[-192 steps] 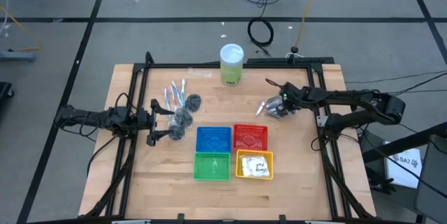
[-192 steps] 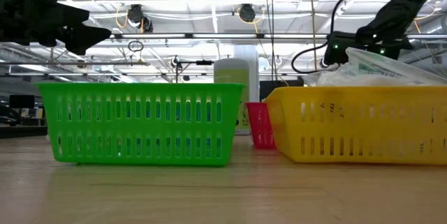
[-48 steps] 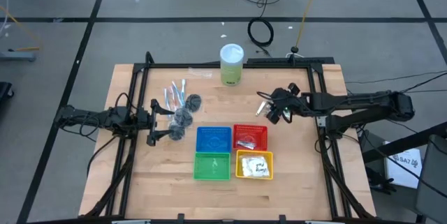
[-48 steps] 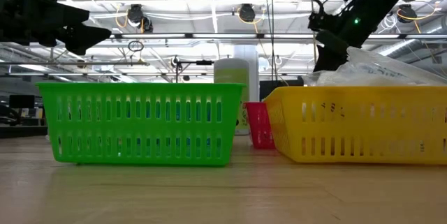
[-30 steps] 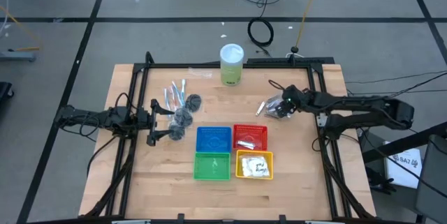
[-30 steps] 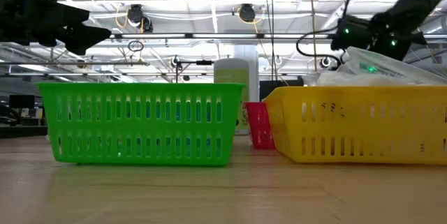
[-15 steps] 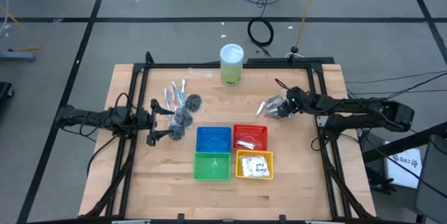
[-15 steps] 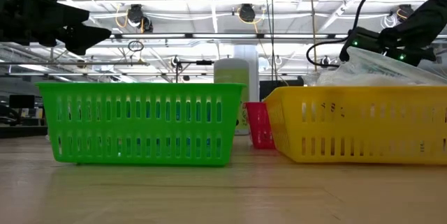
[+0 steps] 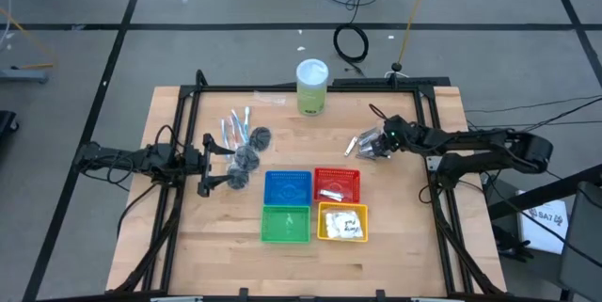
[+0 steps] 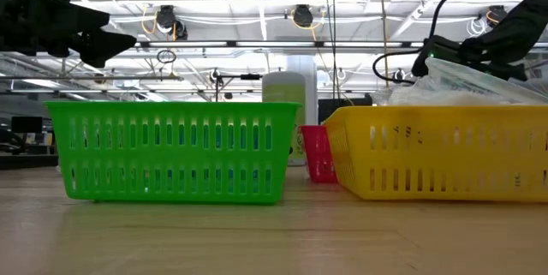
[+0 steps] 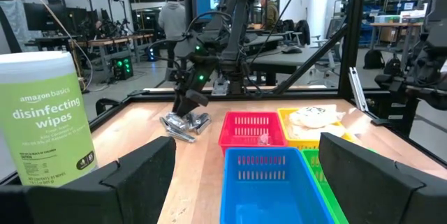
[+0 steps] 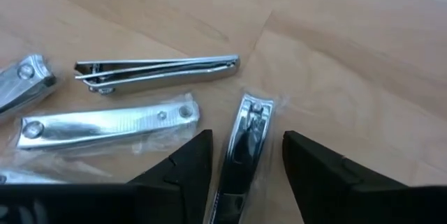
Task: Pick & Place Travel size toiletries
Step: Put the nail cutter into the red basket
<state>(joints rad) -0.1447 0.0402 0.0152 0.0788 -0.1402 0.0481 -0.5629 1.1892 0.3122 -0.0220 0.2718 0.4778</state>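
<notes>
Silver nail clippers in clear wrap lie in a small pile (image 9: 361, 144) on the wood at the table's far right. My right gripper (image 12: 246, 139) reaches down over that pile, open. Its two fingers stand on either side of one clipper (image 12: 244, 151) that lies flat and points away from the wrist. At the table's left, my left gripper (image 9: 209, 166) waits wide open beside dark grey puffs (image 9: 246, 161) and wrapped sticks (image 9: 235, 125). White sachets (image 9: 344, 222) fill the yellow basket. One silver item (image 9: 331, 192) lies in the red basket.
Four small baskets stand together at the table's middle: blue (image 9: 288, 187), red (image 9: 350, 178), green (image 9: 285, 224), yellow (image 9: 324, 232). A tall green wipes cylinder (image 9: 312, 87) stands at the far edge. A black frame (image 9: 428, 142) rims the table. People show in the room behind.
My right gripper has edged a little toward the table's far right and settled over the pile of clippers. The clippers, the baskets and my left arm have stayed where they were.
</notes>
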